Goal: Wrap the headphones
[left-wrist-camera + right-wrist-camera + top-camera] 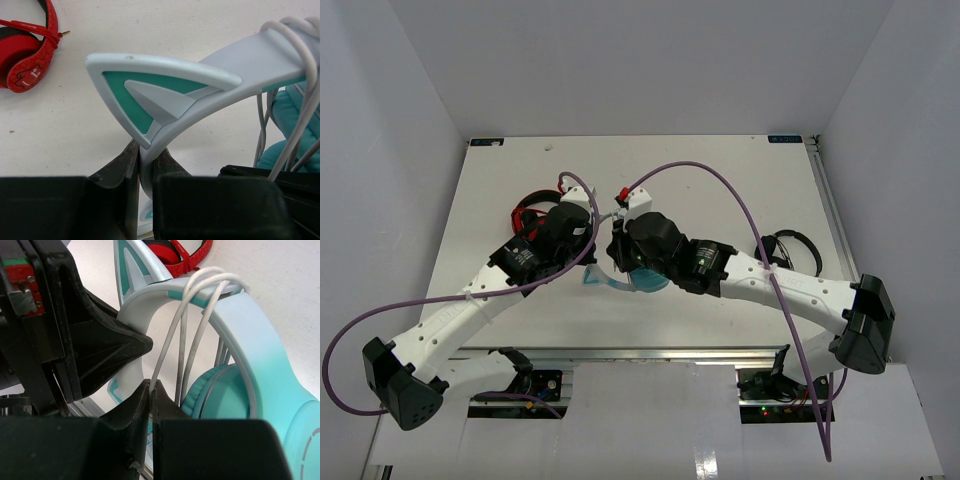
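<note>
Two other sets flank you: glossy red headphones point(27, 65) far-left, black headphones point(796, 243) right. Above the desk point(720, 170), your left gripper point(145, 155) clamps the smooth pale band point(250, 65) of the teal headphones point(648, 281); your right gripper point(151, 387) pinches their thin cord point(172, 340).

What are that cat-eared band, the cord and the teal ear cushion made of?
The band looks like smooth hard plastic, matte with soft sheen. The cord seems rubbery-coated wire, bending freely. The ear cushion is probably soft leatherette, puffy and creased.
</note>
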